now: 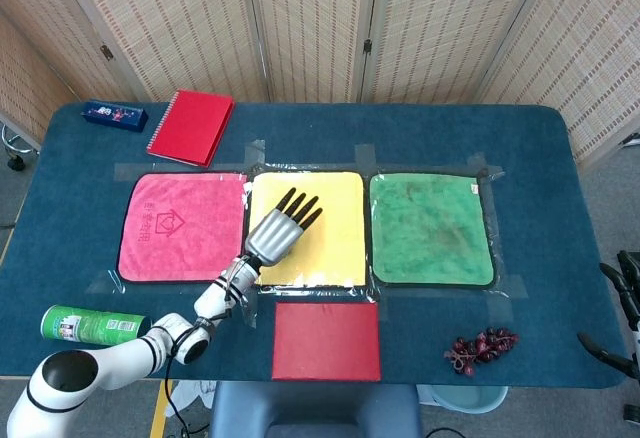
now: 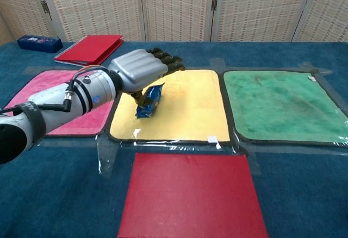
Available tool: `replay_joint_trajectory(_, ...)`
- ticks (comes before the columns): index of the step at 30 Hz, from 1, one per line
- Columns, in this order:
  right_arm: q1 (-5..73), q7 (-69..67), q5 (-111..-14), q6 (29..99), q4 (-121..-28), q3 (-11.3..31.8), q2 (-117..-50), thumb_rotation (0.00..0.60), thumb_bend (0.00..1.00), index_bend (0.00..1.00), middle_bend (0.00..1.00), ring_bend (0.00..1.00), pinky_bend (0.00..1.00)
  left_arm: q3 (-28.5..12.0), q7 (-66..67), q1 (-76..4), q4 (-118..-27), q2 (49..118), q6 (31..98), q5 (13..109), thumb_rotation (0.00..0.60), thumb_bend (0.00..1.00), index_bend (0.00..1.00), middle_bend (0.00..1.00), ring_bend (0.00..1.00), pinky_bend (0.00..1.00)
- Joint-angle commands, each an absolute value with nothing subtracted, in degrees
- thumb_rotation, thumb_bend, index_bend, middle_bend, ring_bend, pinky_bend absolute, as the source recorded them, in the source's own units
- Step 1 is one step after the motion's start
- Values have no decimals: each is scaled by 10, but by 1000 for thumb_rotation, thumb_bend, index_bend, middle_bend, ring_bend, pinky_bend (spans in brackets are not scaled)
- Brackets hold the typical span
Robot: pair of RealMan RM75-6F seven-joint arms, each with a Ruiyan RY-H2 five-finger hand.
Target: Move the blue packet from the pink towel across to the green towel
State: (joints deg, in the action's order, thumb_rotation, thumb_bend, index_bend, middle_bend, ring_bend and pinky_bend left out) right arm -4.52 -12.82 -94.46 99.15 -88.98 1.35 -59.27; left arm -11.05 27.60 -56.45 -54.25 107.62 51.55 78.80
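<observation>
My left hand (image 1: 278, 230) (image 2: 138, 69) hovers low over the left half of the yellow towel (image 1: 335, 248) (image 2: 190, 107), fingers stretched forward. The blue packet (image 2: 152, 99) stands tilted under it in the chest view, its lower end on the yellow towel and the thumb against its side. The head view hides the packet beneath the hand. The pink towel (image 1: 180, 226) (image 2: 49, 80) lies bare to the left. The green towel (image 1: 432, 228) (image 2: 283, 105) lies bare to the right. My right hand (image 1: 622, 308) shows at the right edge of the head view, fingers apart, holding nothing.
A red notebook (image 1: 192, 126) (image 2: 89, 48) and a blue box (image 1: 114, 114) (image 2: 38, 42) sit at the back left. A red mat (image 1: 326, 340) (image 2: 193, 194) lies in front of the yellow towel. A green can (image 1: 90, 325) lies front left, grapes (image 1: 480, 346) front right.
</observation>
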Motion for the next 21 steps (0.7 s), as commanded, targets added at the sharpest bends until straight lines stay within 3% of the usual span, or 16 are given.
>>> replay_joint_trajectory(1, -45, -128, -944, 992, -890, 14, -593, 600, 182, 100, 23, 27, 0, -123, 287, -577, -566, 1078, 522, 787, 600, 355, 38, 20, 0, 0)
replay_joint_trajectory(9, -43, -130, -944, 991, -888, 17, -593, 600, 181, 100, 23, 27, 0, -145, 287, -577, -631, 1048, 549, 778, 600, 354, 38, 20, 0, 0)
replay_joint_trajectory(21, -38, -136, -947, 985, -881, 17, -597, 600, 182, 100, 23, 28, 0, -106, 291, -532, -585, 1019, 530, 740, 600, 354, 34, 16, 0, 0)
